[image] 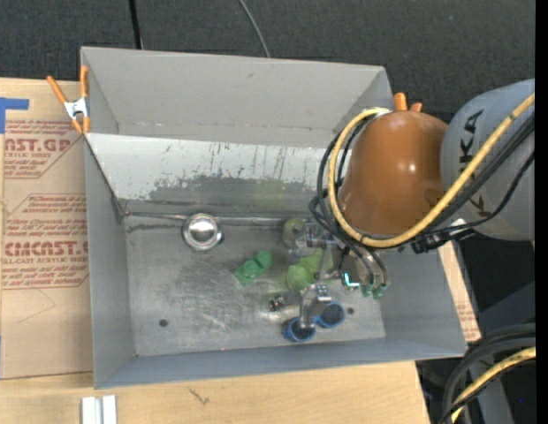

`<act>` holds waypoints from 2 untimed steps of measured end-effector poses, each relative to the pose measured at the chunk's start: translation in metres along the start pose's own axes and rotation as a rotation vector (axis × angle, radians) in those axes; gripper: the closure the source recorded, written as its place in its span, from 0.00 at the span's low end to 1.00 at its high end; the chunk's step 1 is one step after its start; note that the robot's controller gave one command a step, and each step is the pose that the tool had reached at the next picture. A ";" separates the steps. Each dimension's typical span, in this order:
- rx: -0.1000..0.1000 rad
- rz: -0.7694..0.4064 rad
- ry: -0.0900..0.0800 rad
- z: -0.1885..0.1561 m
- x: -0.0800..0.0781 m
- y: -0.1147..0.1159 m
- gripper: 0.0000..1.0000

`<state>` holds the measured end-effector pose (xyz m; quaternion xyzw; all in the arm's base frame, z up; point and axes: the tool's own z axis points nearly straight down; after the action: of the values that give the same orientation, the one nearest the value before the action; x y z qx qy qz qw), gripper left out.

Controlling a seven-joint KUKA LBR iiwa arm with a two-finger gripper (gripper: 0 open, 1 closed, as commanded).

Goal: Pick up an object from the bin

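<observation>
Camera view: the tool (320, 302), below the arm's orange cover (393, 170), stood low over the floor of the grey metal bin (168, 325), near the bin's lower right corner. Whether the tool was apart or together could not be determined. A small blue round piece (302, 329) lay touching or just beside its tip. A small green lump (253, 268) lay nearby to the left. A shiny silver ball (201, 230) sat well apart, toward the back wall.

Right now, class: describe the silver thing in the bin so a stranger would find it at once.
Look into the grey metal bin. Left of the green and blue heap by the gripper, a round object lies alone. It is the one shiny silver thing.
</observation>
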<state>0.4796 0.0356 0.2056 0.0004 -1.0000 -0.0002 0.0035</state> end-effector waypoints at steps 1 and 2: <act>0.002 -0.329 -0.029 0.132 -0.009 -0.028 0.00; 0.002 -0.400 -0.035 0.131 -0.007 -0.060 0.00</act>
<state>0.4863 -0.0242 0.0742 0.1991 -0.9799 -0.0002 -0.0138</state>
